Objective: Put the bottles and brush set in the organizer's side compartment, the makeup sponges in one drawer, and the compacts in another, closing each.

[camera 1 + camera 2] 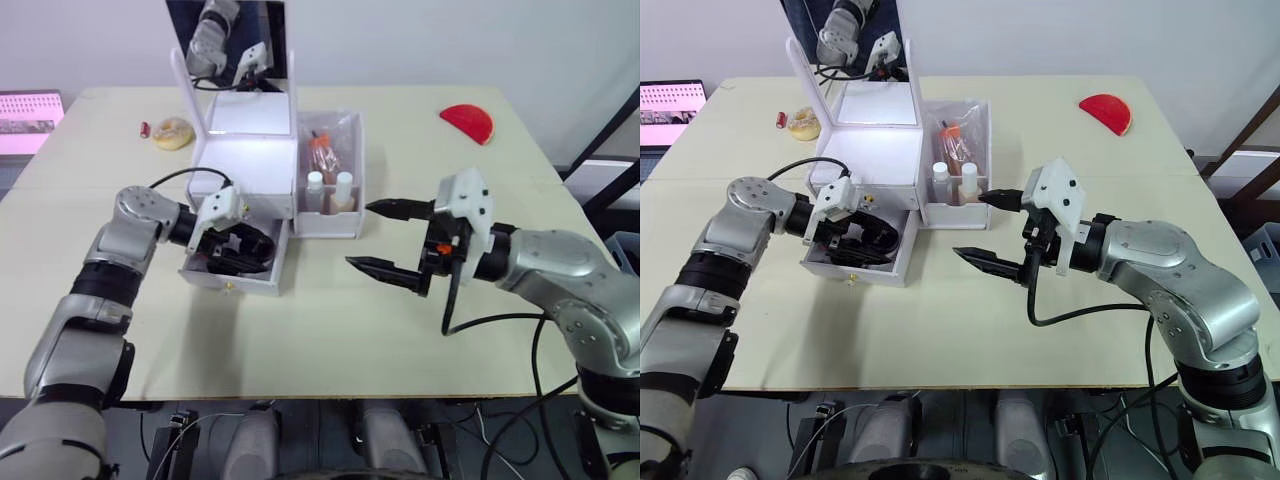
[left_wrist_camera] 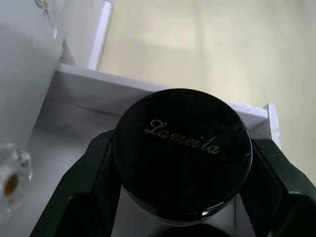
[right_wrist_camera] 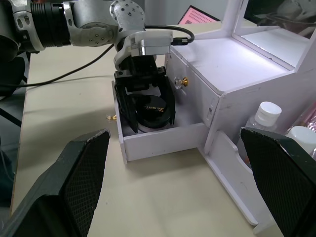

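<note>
Left pincer (image 3: 146,112): my two black fingers are clamped on the rim of a round black compact (image 2: 183,148), one on each side, inside the open drawer (image 1: 234,277).
Compact, place: held low in the pulled-out bottom drawer of the white organizer (image 1: 245,160); whether it touches the drawer floor I cannot tell.
Compact, attitude: lid face up toward my wrist, flat axis upright; being round, it has no long axis in plan, and its lettering runs roughly across my fingers.
Right pincer (image 1: 388,238): spread wide and empty, hanging over the desk (image 1: 420,330) just beside the side compartment (image 1: 332,190), where two white-capped bottles (image 1: 330,190) stand upright.
Risk 1: if I let go while the compact is tilted, I judge it could land on edge or lean on the drawer wall and block closing.
Risk 2: my fingers sit close to the drawer walls; lifting out askew could drag the light drawer or the organizer.
Risk 3: pushing the drawer shut off-centre could jam it.
</note>
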Controlling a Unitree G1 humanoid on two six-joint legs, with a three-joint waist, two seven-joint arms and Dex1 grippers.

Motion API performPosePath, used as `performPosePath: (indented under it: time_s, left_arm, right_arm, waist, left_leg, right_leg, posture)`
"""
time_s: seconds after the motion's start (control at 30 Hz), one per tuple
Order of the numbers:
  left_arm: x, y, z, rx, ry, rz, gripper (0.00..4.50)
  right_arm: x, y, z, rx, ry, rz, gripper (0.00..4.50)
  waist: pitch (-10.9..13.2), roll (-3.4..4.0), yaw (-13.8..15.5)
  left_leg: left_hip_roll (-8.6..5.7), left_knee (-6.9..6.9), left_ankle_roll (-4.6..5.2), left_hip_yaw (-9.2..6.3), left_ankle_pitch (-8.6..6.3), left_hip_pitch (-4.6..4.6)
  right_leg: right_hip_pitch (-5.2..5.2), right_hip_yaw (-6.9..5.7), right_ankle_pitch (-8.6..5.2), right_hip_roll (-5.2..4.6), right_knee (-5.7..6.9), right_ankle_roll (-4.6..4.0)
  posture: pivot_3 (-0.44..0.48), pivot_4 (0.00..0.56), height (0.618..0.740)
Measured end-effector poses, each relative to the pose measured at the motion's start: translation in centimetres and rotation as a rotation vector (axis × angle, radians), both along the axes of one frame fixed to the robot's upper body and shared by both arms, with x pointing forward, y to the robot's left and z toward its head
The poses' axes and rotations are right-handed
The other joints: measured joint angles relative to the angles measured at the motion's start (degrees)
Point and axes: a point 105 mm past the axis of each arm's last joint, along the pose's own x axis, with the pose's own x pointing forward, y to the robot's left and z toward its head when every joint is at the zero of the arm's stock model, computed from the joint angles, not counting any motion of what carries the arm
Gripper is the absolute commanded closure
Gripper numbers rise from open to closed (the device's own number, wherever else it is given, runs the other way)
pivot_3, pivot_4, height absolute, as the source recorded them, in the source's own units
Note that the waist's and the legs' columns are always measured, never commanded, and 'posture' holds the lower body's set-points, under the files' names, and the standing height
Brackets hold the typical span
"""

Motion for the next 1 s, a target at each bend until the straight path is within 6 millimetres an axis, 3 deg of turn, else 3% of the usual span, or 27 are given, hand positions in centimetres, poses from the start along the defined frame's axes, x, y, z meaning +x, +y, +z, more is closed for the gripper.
performPosePath:
  time_s: [0.37, 0.57, 1.0]
  left_arm:
    - [0.3, -0.1, -0.6, 0.023, -0.056, -0.011, 1.81]
    - [0.6, 0.8, -1.8, 0.077, -0.059, 0.010, 1.81]
    - [0.6, 1.6, -1.4, 0.102, -0.069, 0.010, 1.81]
  right_arm:
    - [0.0, 0.1, 0.0, 0.005, 0.003, 0.004, 0.00]
    - [0.0, 0.0, 0.1, 0.007, 0.002, -0.002, 0.00]
    - [0.0, 0.1, 0.1, 0.014, 0.000, -0.006, 0.00]
  waist:
    - [0.00, 0.00, 0.03]
    - [-0.01, 0.00, -0.17]
    - [-0.01, 0.00, -0.09]
  left_leg:
    - [0.00, 0.01, 0.00, -0.01, 0.00, 0.01]
    - [0.00, 0.00, 0.01, -0.02, 0.00, 0.07]
    - [0.00, 0.00, 0.01, -0.03, 0.00, 0.06]
  right_leg:
    - [0.00, 0.00, 0.00, 0.00, 0.04, 0.00]
    - [0.00, 0.00, 0.01, 0.02, 0.09, 0.00]
    - [0.01, 0.00, 0.01, 0.02, 0.09, 0.00]
  posture:
    - [0.000, 0.150, 0.739]
    - [0.000, 0.150, 0.739]
    - [0.000, 0.150, 0.739]
